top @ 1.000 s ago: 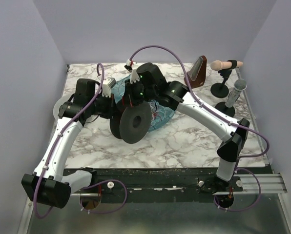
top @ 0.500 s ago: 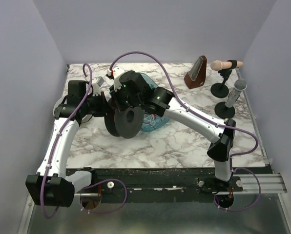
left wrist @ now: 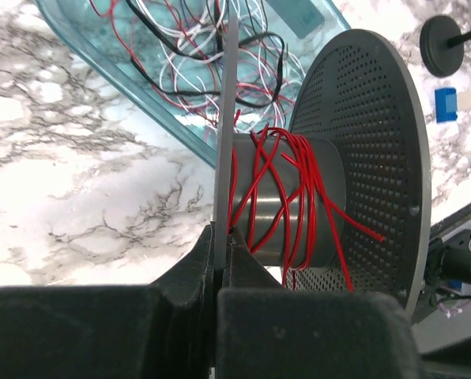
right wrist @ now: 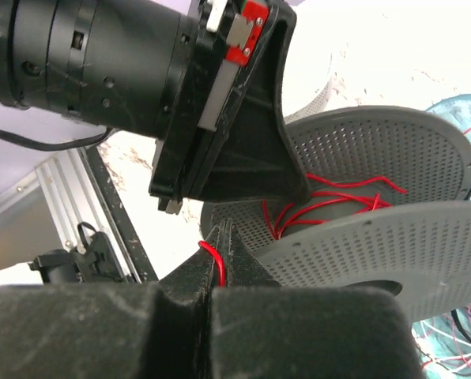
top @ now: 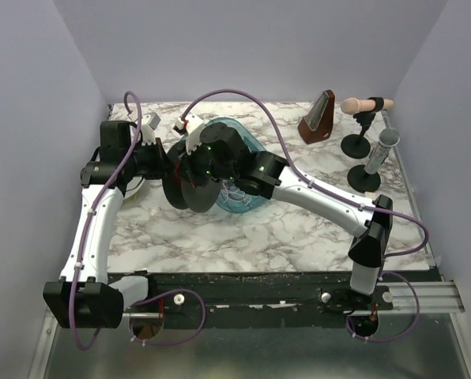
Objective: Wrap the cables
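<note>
glossy red cables (left wrist: 287,181), matt perforated spool (left wrist: 362,142)

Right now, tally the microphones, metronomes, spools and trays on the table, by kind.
microphones: 2 (beige, grey)
metronome: 1
spool: 1
tray: 1
Total: 5
</note>
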Tool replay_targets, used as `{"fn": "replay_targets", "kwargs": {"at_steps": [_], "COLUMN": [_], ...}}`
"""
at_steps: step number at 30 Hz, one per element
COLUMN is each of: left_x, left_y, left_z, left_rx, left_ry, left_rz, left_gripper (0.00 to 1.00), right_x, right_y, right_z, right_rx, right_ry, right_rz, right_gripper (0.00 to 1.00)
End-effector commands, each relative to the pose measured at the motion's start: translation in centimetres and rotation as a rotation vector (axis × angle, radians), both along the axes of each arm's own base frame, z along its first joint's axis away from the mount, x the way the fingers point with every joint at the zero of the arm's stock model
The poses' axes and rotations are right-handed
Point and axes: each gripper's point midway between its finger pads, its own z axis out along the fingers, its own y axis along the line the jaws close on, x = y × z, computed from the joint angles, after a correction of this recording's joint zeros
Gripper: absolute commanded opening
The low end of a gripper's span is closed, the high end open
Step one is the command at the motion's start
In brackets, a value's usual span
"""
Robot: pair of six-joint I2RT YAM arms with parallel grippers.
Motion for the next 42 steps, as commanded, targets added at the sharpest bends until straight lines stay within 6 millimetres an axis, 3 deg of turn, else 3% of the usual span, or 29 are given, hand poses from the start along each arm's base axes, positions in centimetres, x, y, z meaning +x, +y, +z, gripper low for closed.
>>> {"fn": "replay_targets", "kwargs": {"at_steps": [1, 6, 8, 9, 12, 17, 21, 25, 28, 30, 35, 42], "left_x": [6.7, 7.1, 7.0, 6.9, 6.6, 5.8, 5.2, 4.3, 3.7, 3.3, 0.5, -3.1], "left_y": [2.7, 2.6, 2.6, 2.6, 2.5, 2.3, 1.9, 0.8, 0.5, 0.8, -1.0, -2.3], "left_z": [10.2, 11.0, 11.0, 11.1, 11.5, 12.5, 13.8, 14.1, 13.1, 12.3, 11.7, 9.2], "left_rx": [-0.052, -0.075, -0.076, -0.078, -0.08, -0.086, -0.076, -0.129, -0.172, -0.197, -0.291, -0.299], "left_ry": [-0.378, -0.39, -0.388, -0.39, -0.4, -0.422, -0.473, -0.455, -0.407, -0.384, -0.342, -0.299], "left_rz": [0.169, 0.178, 0.177, 0.174, 0.166, 0.142, 0.095, 0.04, 0.026, 0.02, -0.16, -0.326], "left_gripper": [0.0, 0.0, 0.0, 0.0, 0.0, 0.0, 0.0, 0.0, 0.0, 0.0, 0.0, 0.0], "right_x": [-15.1, -15.3, -15.0, -14.9, -14.2, -13.4, -13.3, -12.0, -10.9, -10.0, -7.1, -4.0], "right_y": [0.6, 0.5, 0.5, 0.5, 0.0, -1.5, -3.6, -5.9, -8.0, -9.3, -13.3, -18.6], "right_z": [-2.0, -2.6, -3.0, -3.2, -3.7, -5.1, -4.7, -5.6, -5.8, -5.6, -4.8, -3.9], "right_rx": [-0.049, -0.074, -0.085, -0.091, -0.091, -0.054, 0.072, 0.12, 0.142, 0.16, 0.197, 0.178], "right_ry": [0.284, 0.277, 0.274, 0.275, 0.246, 0.268, 0.232, 0.246, 0.244, 0.218, 0.176, 0.117], "right_rz": [0.4, 0.399, 0.381, 0.373, 0.341, 0.315, 0.341, 0.319, 0.288, 0.253, 0.156, 0.009], "right_gripper": [0.01, 0.1, 0.08, 0.02, 0.01, 0.01, 0.02, 0.16, 0.24, 0.34, 0.48, 0.63]}}
